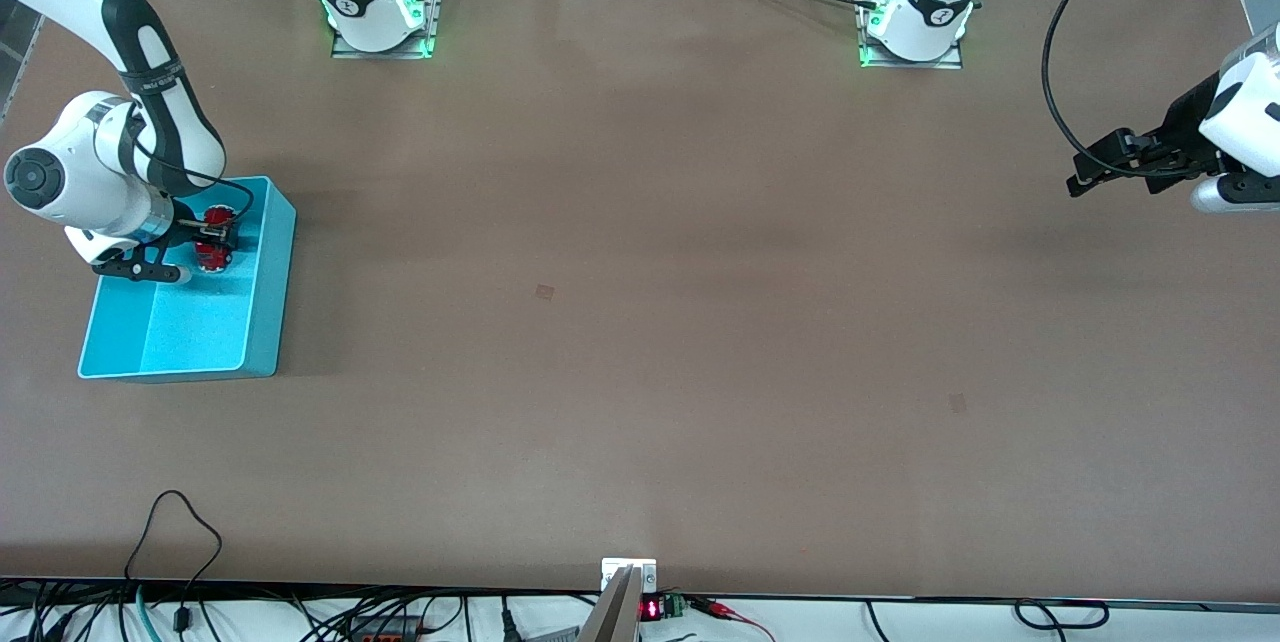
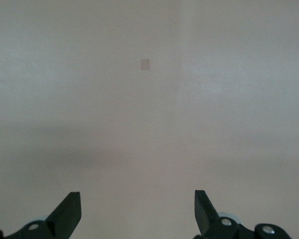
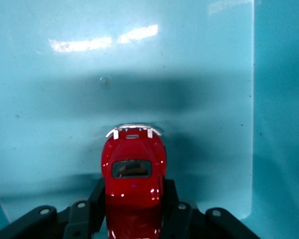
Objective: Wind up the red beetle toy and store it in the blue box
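The red beetle toy (image 1: pixel 214 240) is held in my right gripper (image 1: pixel 216 244) inside the blue box (image 1: pixel 262 302), at the box's end nearest the robot bases. In the right wrist view the toy (image 3: pixel 133 184) sits between the black fingers (image 3: pixel 95 201), its silver bumper against the cyan floor of the box (image 3: pixel 65 124). My right gripper is shut on the toy. My left gripper (image 1: pixel 1085 177) waits open and empty above the table at the left arm's end; its fingertips (image 2: pixel 70 209) show wide apart over bare table.
The brown table (image 1: pixel 640 322) carries only the box, at the right arm's end. Two small square marks (image 1: pixel 544 291) lie on its surface. Cables and a small display run along the edge nearest the front camera.
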`<act>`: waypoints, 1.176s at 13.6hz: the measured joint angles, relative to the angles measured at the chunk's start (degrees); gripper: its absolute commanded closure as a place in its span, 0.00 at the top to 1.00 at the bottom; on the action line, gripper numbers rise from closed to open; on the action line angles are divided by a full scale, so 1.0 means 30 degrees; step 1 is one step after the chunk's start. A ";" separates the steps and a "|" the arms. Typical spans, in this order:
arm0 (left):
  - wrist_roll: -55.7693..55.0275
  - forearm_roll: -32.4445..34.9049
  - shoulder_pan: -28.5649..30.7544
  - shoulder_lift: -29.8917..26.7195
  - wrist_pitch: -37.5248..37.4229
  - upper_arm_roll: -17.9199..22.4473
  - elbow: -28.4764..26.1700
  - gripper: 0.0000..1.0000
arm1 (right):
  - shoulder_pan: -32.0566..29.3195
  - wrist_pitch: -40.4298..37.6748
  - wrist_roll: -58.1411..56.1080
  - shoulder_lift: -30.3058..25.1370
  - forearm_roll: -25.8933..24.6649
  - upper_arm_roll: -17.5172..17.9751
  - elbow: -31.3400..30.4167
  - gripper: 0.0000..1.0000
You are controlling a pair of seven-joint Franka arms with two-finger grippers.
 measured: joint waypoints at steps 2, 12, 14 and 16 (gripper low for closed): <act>0.0000 0.0000 -0.0001 0.0000 -0.0003 -0.0001 0.0000 1.00 | -0.0002 0.0021 0.0000 -0.0037 0.0000 0.0000 0.0120 1.00; 0.0000 0.0000 -0.0003 -0.0037 0.0029 -0.0001 0.0012 1.00 | 0.0030 -0.6592 -0.0032 -0.2688 -0.0017 0.1122 0.5902 1.00; 0.0000 0.0000 -0.0004 -0.0037 0.0029 -0.0003 0.0012 1.00 | 0.0073 -0.9133 -0.0028 -0.3117 -0.0017 0.2017 0.7749 1.00; 0.0000 0.0000 0.0001 -0.0037 0.0029 -0.0004 0.0012 1.00 | 0.0126 -1.1893 -0.0022 -0.3345 -0.0017 0.2764 0.9900 1.00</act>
